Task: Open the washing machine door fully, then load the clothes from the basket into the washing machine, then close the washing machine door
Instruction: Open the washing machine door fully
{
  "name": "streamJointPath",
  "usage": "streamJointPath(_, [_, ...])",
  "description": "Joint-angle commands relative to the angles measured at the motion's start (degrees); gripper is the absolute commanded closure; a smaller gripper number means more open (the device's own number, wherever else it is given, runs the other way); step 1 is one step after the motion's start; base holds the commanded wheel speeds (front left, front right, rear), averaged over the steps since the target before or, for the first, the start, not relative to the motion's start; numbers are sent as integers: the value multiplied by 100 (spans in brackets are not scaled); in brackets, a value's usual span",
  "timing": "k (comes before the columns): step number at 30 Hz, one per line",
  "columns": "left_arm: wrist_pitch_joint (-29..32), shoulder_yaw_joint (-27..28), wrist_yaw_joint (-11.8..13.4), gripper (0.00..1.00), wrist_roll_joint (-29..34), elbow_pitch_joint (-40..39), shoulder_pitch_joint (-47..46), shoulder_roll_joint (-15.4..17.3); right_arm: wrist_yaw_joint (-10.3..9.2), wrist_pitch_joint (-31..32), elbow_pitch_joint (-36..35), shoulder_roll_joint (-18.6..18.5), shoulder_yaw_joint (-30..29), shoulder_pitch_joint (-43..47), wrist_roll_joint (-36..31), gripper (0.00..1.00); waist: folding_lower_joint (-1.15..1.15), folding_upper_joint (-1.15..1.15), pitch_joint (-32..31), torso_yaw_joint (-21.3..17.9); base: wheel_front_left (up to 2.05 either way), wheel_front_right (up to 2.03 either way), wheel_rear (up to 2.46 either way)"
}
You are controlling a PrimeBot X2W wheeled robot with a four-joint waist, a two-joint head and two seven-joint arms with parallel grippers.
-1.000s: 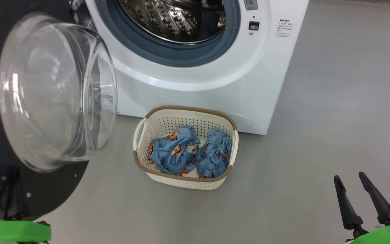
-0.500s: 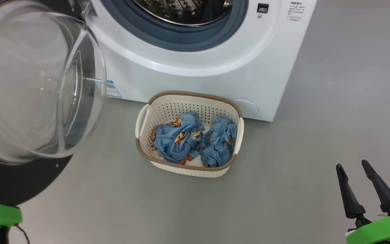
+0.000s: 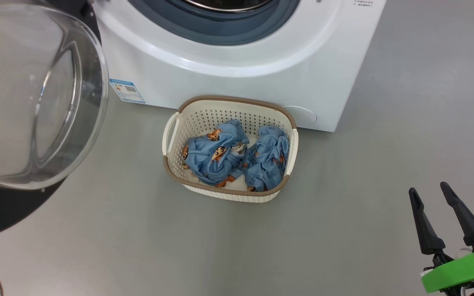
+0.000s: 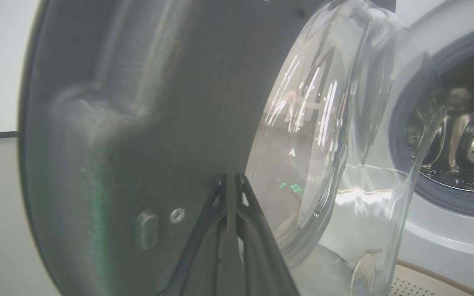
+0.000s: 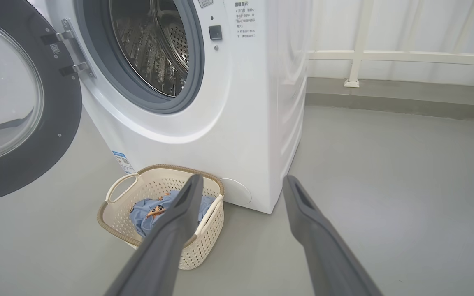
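Washing machine (image 3: 237,61) is open, door (image 3: 35,107) swung out on your left; basket (image 3: 228,193) sits just before the machine's front, both clothes (image 3: 237,158) inside. Risk: door drifts back over the basket once your left gripper (image 4: 231,179), fingers pressed together and empty, leaves it. Left wrist view puts it at the black rim (image 4: 138,123), probably touching, too blurry. Right gripper (image 3: 428,187) gapes wide, empty, well apart from the basket. Right wrist view adds hinge (image 5: 70,53) and drum (image 5: 154,45).

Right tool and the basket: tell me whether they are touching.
Apart. The head view shows the right tool open at the lower right, with a wide stretch of grey floor between it and the basket.
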Motion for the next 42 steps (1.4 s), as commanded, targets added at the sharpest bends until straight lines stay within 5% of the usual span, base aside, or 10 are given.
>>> streamJointPath(1, [-37, 284, 25, 100, 83, -63, -144, 417, 42, -69, -141, -139, 90, -138, -76, 0, 0, 0, 31, -6, 0, 0, 0])
streamJointPath(26, [-37, 1451, -221, 100, 879, 465, -992, 624, 42, -69, -221, -322, 191, -587, -188, 0, 0, 0, 849, -20, 0, 0, 0])
streamJointPath(42, [-37, 1709, -351, 100, 1068, 521, -930, 568, 42, -69, -137, -258, 271, -685, -178, 0, 0, 0, 696, -35, 0, 0, 0])
